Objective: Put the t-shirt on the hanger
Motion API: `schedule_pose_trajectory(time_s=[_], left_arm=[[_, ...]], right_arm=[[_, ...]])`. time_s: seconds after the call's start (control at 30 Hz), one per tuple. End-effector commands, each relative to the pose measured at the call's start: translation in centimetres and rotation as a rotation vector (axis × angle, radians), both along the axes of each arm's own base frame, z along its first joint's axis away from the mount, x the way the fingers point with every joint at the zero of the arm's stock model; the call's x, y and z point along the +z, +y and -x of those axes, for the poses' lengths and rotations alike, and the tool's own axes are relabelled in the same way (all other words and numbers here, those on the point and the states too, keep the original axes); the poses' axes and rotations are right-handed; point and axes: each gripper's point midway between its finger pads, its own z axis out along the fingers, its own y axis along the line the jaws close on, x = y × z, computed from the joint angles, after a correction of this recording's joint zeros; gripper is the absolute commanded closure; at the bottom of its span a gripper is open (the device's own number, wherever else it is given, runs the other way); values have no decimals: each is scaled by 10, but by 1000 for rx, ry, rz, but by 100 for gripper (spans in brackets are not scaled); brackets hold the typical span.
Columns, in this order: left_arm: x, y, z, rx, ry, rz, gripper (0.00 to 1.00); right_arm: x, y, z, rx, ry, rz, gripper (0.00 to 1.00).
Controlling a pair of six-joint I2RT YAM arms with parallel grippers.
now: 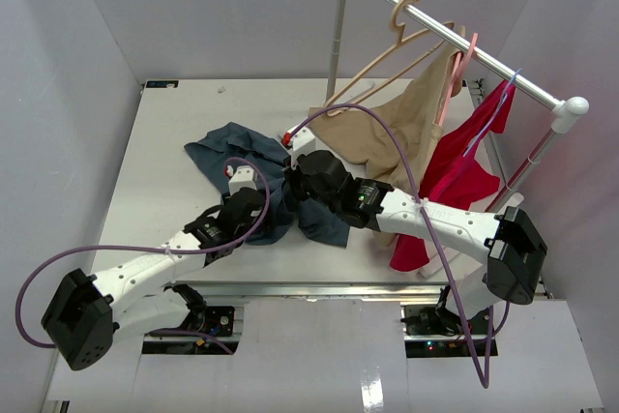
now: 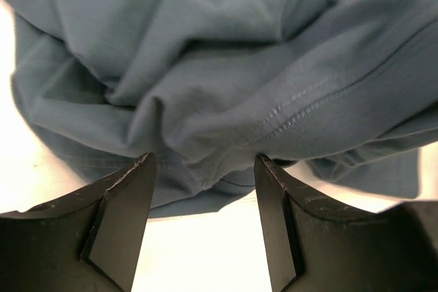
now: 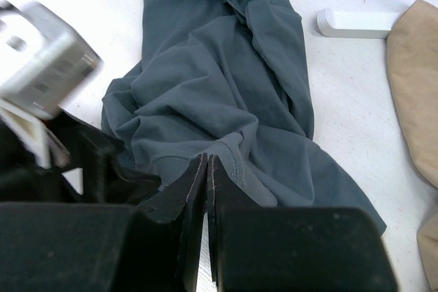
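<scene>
One t-shirt (image 1: 227, 147) bunched centre-left, one beige hanger (image 1: 397, 26) among three hung upper right, left gripper (image 2: 202, 169) jaws spread, right gripper (image 3: 207, 158) jaws pinched on t-shirt.

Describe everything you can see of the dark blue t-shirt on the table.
The t-shirt is plain slate-blue soft fabric with a stitched hem showing. It lies crumpled in loose folds on the white table. The right gripper has its jaws shut on a fold. The left gripper, jaws open, sits at the shirt's edge.
</scene>
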Motion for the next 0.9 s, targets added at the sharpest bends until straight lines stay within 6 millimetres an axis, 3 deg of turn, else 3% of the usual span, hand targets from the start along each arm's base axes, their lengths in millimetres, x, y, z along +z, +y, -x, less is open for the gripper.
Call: schedule_pose_trajectory(time_s=[0.0,0.23,0.5,0.77,0.87], left_arm=[[-5,-14,0,-26,-25,-31,29],[7,-23,-1,22,-94,-56,21],[-5,0,-11,198,-104,-135,25],[-1,5,-21,266,-137,-178,39],[-3,1,-23,257,-130,-185,64]], right_arm=[[34,8,-6,-16,-48,-78,92],[47,8,-9,-36,-62,-95,92],[58,3,-7,-33,-75,-116,92],[55,-1,-1,-17,-72,-119,92],[54,-3,0,-18,-71,-121,92]])
